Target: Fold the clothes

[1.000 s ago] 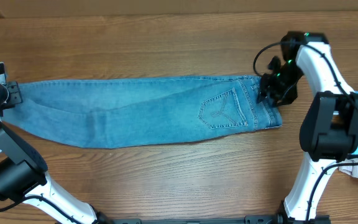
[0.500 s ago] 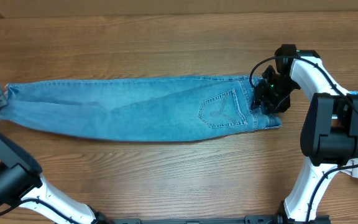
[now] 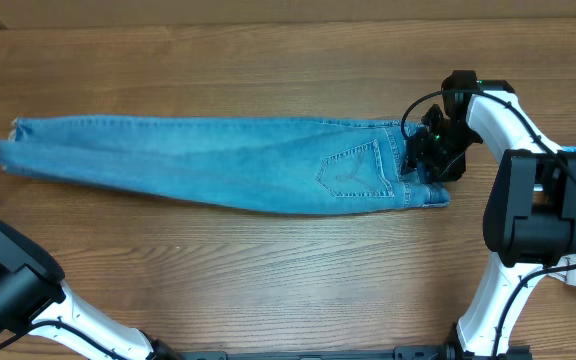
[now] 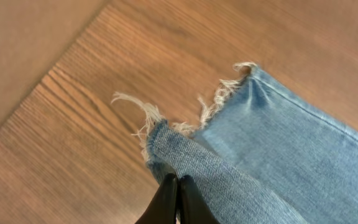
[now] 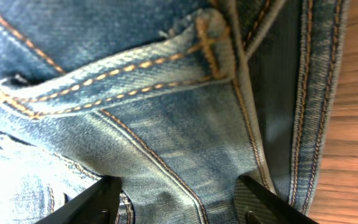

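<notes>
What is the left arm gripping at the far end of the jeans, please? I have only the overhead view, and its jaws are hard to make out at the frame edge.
Observer: In the left wrist view, the left gripper has its jaws shut on a fold of the jeans just behind the frayed hem.
Operator: Thanks. Are the right jaws clamped at the other end?
Observer: No. The right wrist view shows the right gripper with jaws apart, orange-stitched seams lying between them.
</notes>
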Controlling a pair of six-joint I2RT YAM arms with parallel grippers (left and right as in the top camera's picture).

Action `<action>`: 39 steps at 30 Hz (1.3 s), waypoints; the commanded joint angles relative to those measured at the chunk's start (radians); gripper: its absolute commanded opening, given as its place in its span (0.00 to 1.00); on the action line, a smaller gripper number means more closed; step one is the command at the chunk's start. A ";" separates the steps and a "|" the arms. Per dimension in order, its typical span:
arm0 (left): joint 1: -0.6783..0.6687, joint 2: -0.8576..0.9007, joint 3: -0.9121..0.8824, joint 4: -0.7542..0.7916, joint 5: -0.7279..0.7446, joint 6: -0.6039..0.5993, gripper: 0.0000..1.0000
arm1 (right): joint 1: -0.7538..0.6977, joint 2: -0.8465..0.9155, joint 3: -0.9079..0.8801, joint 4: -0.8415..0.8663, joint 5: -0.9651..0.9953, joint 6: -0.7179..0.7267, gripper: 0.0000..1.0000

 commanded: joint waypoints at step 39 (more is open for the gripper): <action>-0.182 -0.060 0.027 -0.698 0.277 -0.145 1.00 | 0.726 0.231 0.388 0.412 -0.008 -0.678 0.72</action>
